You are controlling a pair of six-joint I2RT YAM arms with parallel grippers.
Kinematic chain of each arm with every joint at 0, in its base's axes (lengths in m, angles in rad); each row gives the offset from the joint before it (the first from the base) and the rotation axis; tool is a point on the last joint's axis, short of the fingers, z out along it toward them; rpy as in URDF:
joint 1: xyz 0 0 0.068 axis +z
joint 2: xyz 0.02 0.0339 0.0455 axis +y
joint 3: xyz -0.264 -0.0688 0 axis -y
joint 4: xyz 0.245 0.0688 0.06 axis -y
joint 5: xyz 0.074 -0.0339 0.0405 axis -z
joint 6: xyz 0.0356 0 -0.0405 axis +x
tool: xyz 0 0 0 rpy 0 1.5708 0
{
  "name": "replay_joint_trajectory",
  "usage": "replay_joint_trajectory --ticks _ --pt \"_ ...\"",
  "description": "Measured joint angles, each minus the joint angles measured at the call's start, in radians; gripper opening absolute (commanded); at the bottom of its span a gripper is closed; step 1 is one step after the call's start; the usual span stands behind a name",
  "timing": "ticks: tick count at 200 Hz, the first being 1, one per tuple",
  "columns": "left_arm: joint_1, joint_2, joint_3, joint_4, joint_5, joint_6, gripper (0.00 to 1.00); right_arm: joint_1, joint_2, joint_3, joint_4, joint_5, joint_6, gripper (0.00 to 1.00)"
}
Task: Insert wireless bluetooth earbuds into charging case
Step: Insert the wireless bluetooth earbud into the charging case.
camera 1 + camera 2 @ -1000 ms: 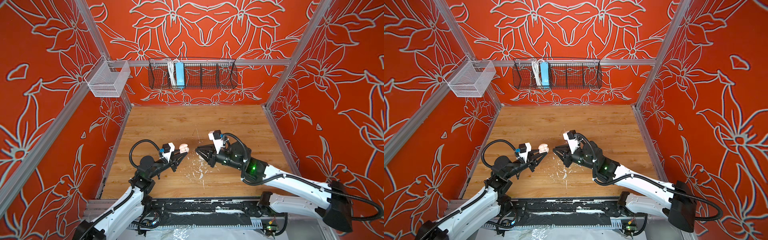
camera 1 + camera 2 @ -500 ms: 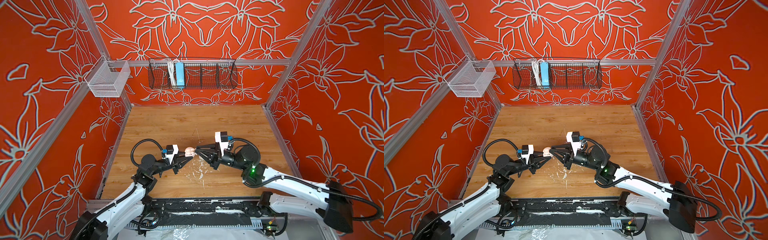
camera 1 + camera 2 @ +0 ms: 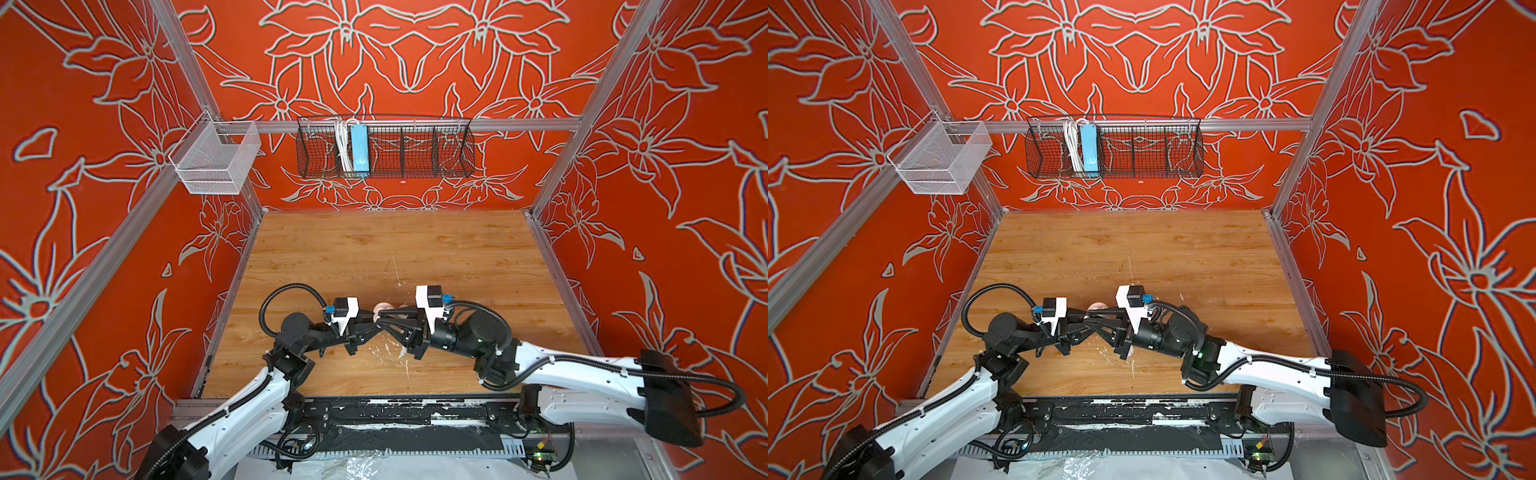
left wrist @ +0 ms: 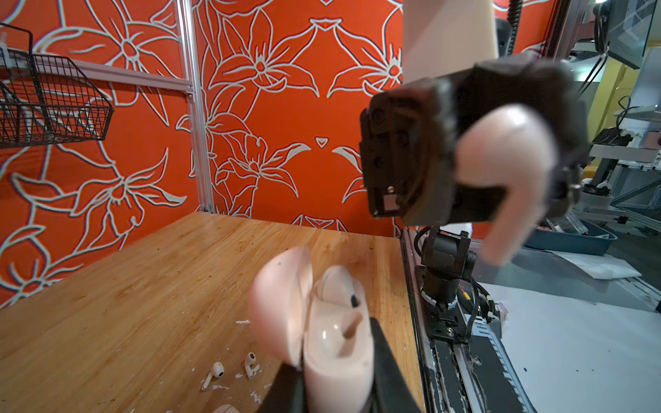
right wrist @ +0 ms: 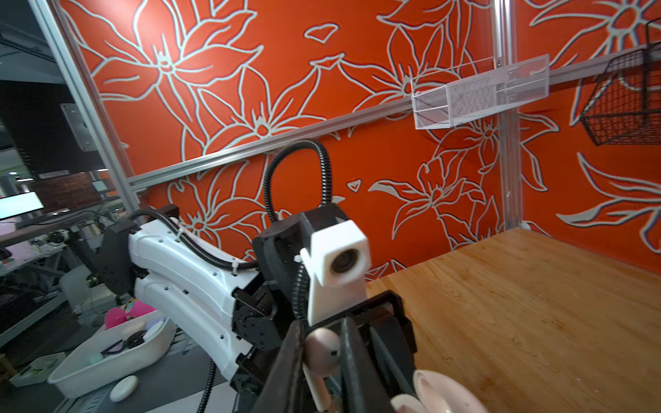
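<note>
Evidently left end effector grips one open pink plastic case, right end effector one pink stemmed earbud; two white earbuds on wooden surface.

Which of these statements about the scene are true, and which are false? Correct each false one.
1. The left gripper holds a pink charging case with its lid open. True.
2. The right gripper is empty. False: it is shut on a pink earbud.
3. Two white earbuds lie on the wooden table. True.
4. The black wire basket on the back wall holds nothing. False: a blue box and a white cable sit in it.
</note>
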Motion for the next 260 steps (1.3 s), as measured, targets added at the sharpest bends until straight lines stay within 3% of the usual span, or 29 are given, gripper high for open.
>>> replay_joint_trajectory --ticks 72,260 --pt "-0.019 -0.059 0.000 -0.035 -0.003 0.041 0.00 0.000 0.019 -0.043 0.061 0.138 -0.011 0.09" --pt "-0.023 -0.122 0.000 -0.120 -0.143 0.056 0.00 0.014 0.119 -0.050 0.207 0.167 -0.008 0.06"
